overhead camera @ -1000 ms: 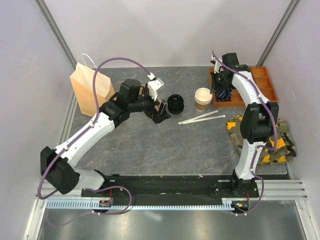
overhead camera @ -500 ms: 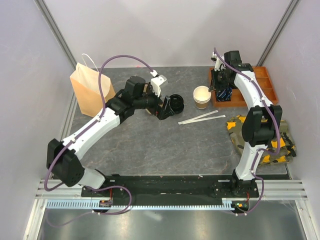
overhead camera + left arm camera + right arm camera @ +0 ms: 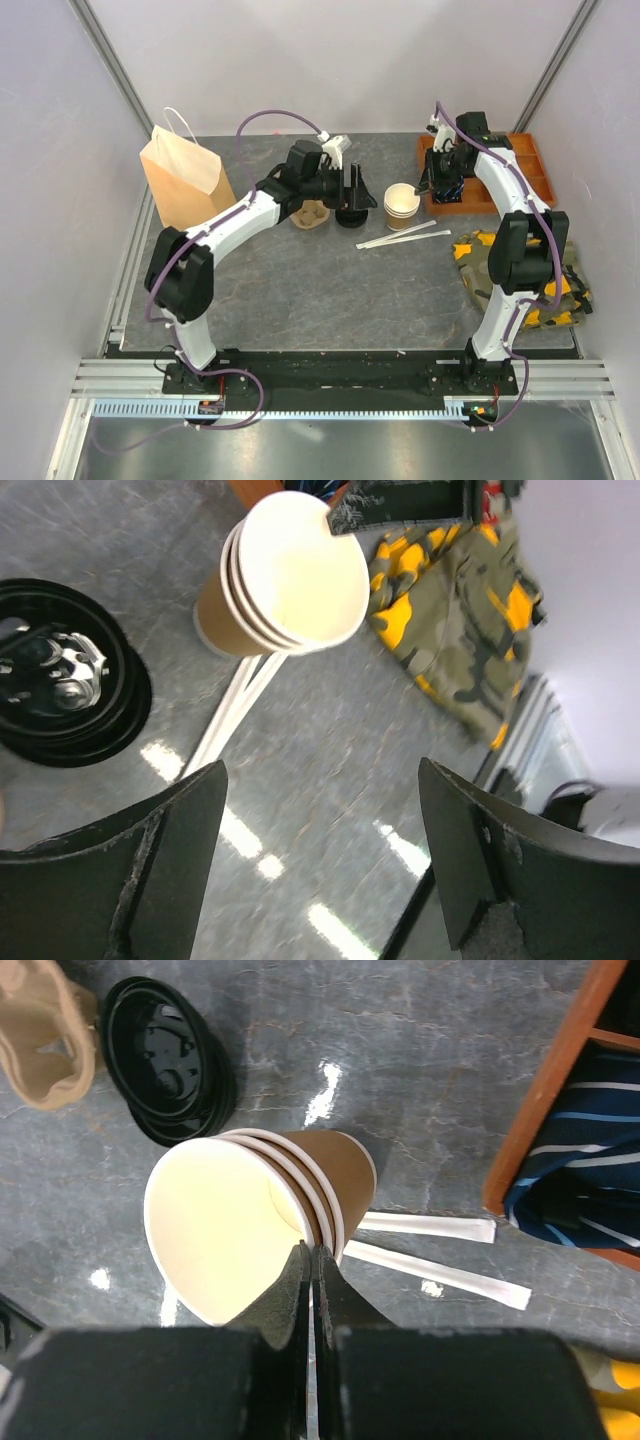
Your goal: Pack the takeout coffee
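Right claw [image 3: 310, 1257] nips a cup rim — left claw [image 3: 320, 770] spread
The stack of cups [image 3: 225, 1225] sits near the desk's [image 3: 300, 280] far edge, right of centre, its top rim clenched; the wide-open left claw holds nothing — just beside the black lids [image 3: 60, 670].

White arms [image 3: 238, 217], black joints [image 3: 183, 278], purple cables [image 3: 272, 114]

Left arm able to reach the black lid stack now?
Likely yes: left gripper hangs open close by the black lid stack, nothing covering it; right gripper holds the cup stack by its rim, apart.
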